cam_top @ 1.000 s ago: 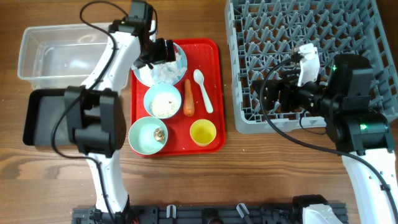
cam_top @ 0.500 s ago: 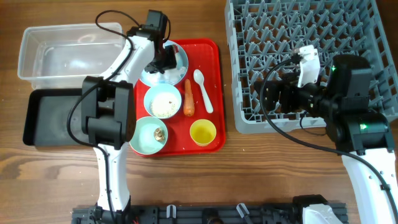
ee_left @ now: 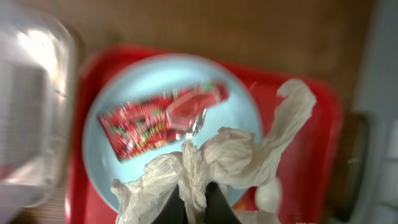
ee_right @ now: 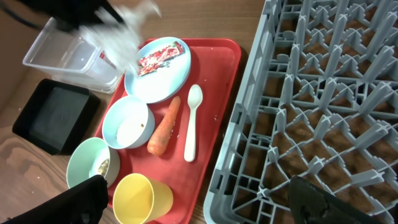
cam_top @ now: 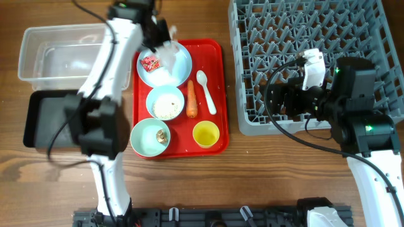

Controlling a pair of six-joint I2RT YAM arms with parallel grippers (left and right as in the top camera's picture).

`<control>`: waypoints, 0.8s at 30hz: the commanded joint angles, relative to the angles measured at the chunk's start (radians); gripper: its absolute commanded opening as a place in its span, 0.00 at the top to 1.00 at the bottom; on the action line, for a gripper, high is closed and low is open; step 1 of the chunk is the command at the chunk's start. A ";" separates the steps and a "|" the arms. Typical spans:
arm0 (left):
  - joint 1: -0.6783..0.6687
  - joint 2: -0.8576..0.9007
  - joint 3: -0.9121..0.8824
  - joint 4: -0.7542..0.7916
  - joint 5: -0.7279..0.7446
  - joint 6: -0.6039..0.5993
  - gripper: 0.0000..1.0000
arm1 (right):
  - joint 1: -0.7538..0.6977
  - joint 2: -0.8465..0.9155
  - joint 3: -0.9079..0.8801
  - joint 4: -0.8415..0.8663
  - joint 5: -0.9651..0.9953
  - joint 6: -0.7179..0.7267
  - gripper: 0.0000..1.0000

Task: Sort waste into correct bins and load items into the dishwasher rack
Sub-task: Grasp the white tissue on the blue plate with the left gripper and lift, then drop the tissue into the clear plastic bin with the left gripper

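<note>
While the left gripper (ee_left: 196, 200) pinches just one fold of tissue (ee_left: 239, 158), it may slip free.
Trailing folds could drag the wrapper (ee_left: 155, 123) off the plate (ee_left: 241, 112); right gripper (ee_right: 199, 202) hangs open.

Overhead looks straight down; both wrist views share the plate (ee_left: 155, 74).

The tabletop (cam_top: 252, 176) is brown wood with streaky grain. The serving tray (cam_top: 218, 94) is bright red. The plate (cam_top: 183, 60) is pale blue, the snack wrapper (ee_left: 155, 121) red with pale and green flecks, the tissue (ee_left: 249, 149) white. One bowl (cam_top: 151, 94) is pale blue with white rice (cam_top: 166, 107), the other bowl (cam_top: 144, 140) blue-green. The carrot (cam_top: 191, 99) is orange, the spoon (cam_top: 206, 91) white, the cup (cam_top: 206, 134) yellow. The rack (cam_top: 303, 38) is grey latticework, the tub (cam_top: 63, 57) clear, the shallow bin (cam_top: 44, 120) black
</note>
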 commanded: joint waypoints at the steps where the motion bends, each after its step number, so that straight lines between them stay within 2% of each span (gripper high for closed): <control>1: 0.081 -0.112 0.036 -0.011 0.000 -0.002 0.96 | 0.005 0.007 0.025 0.007 0.017 0.007 0.06; 5: 0.205 -0.109 0.032 -0.015 -0.015 -0.002 0.96 | 0.005 0.007 0.025 0.007 0.017 0.007 0.06; 11: 0.334 -0.026 0.031 -0.008 -0.193 -0.002 0.95 | 0.005 0.007 0.025 0.010 0.017 0.007 0.06; 12: 0.347 0.003 0.031 -0.010 -0.209 -0.002 0.85 | 0.005 0.007 0.025 0.010 0.017 0.007 0.05; 13: 0.354 0.021 0.031 -0.007 -0.209 -0.002 0.65 | 0.005 0.007 0.025 0.010 0.017 0.007 0.06; 14: 0.362 0.039 0.031 -0.007 -0.208 -0.002 0.36 | 0.005 0.007 0.025 0.010 0.017 0.008 0.06; 15: 0.365 0.053 0.031 -0.008 -0.208 -0.002 0.00 | 0.005 0.007 0.025 0.010 0.017 0.007 0.05; 22: 0.333 -0.056 0.088 -0.010 -0.181 0.002 0.00 | 0.005 0.007 0.025 0.011 0.017 0.007 0.05; 24: 0.287 -0.126 0.091 0.000 -0.174 0.076 0.00 | 0.005 0.007 0.025 0.010 0.017 0.007 0.05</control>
